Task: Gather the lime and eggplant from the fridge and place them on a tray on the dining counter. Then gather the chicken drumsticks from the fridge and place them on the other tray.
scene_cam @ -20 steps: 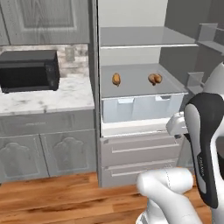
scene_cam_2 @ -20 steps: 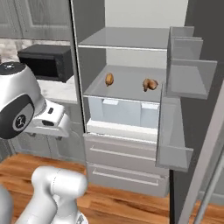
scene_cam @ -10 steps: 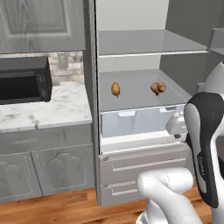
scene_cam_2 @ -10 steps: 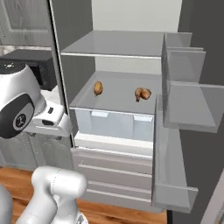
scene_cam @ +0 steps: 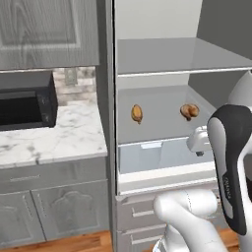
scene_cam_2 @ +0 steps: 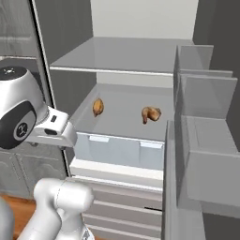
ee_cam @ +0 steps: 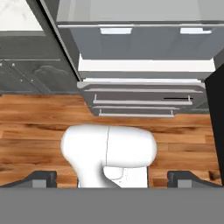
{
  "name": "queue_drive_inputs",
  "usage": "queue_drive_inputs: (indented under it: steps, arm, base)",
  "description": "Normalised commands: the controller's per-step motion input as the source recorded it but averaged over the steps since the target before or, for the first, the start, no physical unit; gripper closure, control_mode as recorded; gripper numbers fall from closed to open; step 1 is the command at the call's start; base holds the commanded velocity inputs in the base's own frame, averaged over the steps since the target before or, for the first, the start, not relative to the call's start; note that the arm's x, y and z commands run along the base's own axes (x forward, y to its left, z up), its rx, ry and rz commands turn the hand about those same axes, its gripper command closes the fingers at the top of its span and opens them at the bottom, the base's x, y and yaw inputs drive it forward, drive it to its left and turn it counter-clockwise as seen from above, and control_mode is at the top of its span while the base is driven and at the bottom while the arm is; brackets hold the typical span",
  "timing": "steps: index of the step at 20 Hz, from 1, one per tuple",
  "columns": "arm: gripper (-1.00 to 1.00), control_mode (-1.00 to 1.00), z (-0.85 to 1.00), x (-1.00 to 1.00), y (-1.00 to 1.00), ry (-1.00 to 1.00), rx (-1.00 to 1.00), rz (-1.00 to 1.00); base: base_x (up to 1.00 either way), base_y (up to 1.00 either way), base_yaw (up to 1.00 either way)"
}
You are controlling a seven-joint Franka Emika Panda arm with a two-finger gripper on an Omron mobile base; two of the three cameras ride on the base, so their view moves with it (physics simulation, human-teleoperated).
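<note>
Listing items at the open grey fridge [scene_cam_2: 122, 56]:

Item 1: small brown chicken drumstick, left one [scene_cam: 137, 113], lying on the pale grey middle shelf [scene_cam: 162, 110], below and beyond the tool. Its long axis appears to run front to back, though which end is the bone is too small to tell.

Item 2: small brown chicken drumstick, right one [scene_cam: 189, 110], same shelf, well apart from item 1. It looks curled, long axis roughly across the shelf.

Item 3: tool [ee_cam: 112, 177], jaws spread fully wide, holding nothing, pointed down at the brown wooden floor [ee_cam: 35, 127] and the grey lower drawers [ee_cam: 140, 100]; both drumsticks sit lower than it and farther in.

Lime and eggplant: not identifiable on the shelves shown.

Hazards, as judged: lowering the tool toward the shelf could knock the translucent crisper drawer front [scene_cam_2: 119, 150] or the shelf edge; the door bins [scene_cam_2: 206, 98] crowd the right side; a rounded drumstick may roll away from a poorly aligned pinch.
</note>
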Motion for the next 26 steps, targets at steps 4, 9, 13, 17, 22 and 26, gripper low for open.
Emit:
queue_drive_inputs:
  steps: [4,9,13,17,22,26]
  arm:
    - [-1.0,1.0,0.0,0.0,0.0,0.0,0.0,0.0]
    - [-1.0,1.0,0.0,0.0,0.0,0.0,0.0,0.0]
    - [-1.0,1.0,0.0,0.0,0.0,0.0,0.0,0.0]
    - [-1.0,1.0,0.0,0.0,0.0,0.0,0.0,0.0]
    - [-1.0,1.0,0.0,0.0,0.0,0.0,0.0,0.0]
    - [-1.0,1.0,0.0,0.0,0.0,0.0,0.0,0.0]
  base:
    - [0.58,-0.27,0.0]
    - [0.17,-0.4,0.0]
    - [0.0,-0.41,0.0]
    - [0.05,-0.22,0.0]
    - [0.18,-0.07,-0.02]
    - [0.37,-0.11,-0.02]
